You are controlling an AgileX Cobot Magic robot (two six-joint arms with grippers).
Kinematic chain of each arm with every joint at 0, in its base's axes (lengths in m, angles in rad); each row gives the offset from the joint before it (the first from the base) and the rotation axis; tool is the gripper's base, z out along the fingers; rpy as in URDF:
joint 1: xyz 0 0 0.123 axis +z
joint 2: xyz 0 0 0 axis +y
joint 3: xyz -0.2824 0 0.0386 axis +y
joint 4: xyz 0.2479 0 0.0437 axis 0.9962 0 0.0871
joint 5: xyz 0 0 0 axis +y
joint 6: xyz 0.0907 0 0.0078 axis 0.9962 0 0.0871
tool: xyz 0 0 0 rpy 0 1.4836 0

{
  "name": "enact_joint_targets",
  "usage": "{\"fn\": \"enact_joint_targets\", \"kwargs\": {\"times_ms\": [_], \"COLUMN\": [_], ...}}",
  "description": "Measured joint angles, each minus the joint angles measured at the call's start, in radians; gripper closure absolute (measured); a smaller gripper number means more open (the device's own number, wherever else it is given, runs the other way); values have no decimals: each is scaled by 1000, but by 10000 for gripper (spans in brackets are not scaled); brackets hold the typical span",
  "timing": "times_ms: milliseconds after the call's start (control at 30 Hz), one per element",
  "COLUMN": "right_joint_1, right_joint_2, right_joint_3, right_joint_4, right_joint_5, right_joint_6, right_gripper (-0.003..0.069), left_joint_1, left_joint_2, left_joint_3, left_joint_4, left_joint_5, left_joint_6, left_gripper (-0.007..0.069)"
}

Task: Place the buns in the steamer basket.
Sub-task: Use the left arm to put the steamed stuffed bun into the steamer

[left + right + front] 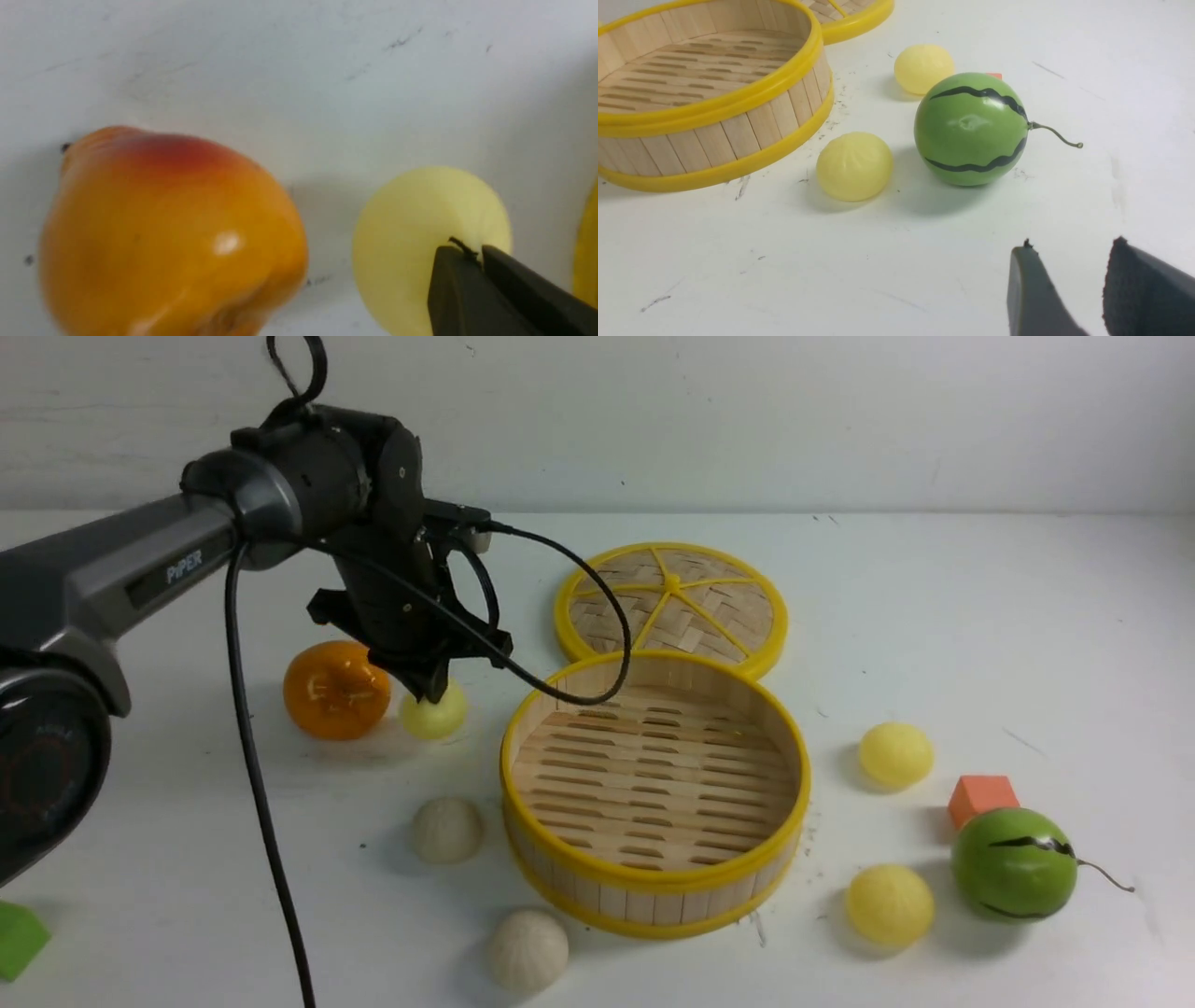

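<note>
Yellow bun (441,717) beside the orange (336,689) lies under the left end effector (428,689), whose jaws are pressed together, holding nothing.

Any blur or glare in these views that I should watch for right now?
Front view: sharp, even light, soft shadows beside the buns. Left wrist view: close and soft, the orange smeared at its edge with a glare spot. Right wrist view: clear, green ball crisp.

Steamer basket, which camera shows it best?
The front view: the steamer basket shows whole, rim, wall and empty floor. The right wrist view crops one side. The left wrist view shows only a yellow sliver, maybe its rim.
</note>
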Motion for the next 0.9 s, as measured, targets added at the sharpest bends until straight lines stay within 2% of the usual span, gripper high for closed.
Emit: {"fn": "enact_joint_targets", "kwargs": {"times_ms": [133, 233, 267, 367, 733, 900], "right_joint_1": [0, 0, 0, 0, 0, 0], "right_joint_2": [0, 0, 0, 0, 0, 0], "right_joint_3": [0, 0, 0, 0, 0, 0], "right_joint_4": [0, 0, 0, 0, 0, 0], "right_joint_5": [0, 0, 0, 0, 0, 0], "right_joint_6": [0, 0, 0, 0, 0, 0], "right_gripper": [419, 419, 419, 419, 419, 419], "left_joint_1": [-84, -158, -213, -268, -282, -282], "left_joint_2": [-124, -151, -150, -111, 5, 28], "left_joint_3": [-11, -17, -18, -18, -15, -15], "left_joint_4": [11, 7, -4, -7, 119, 133], "left_joint_5": [76, 77, 66, 28, -128, -175], "left_joint_6": [-1, 6, 6, 6, 6, 6], "left_gripper": [638, 638, 638, 638, 634, 540]}}
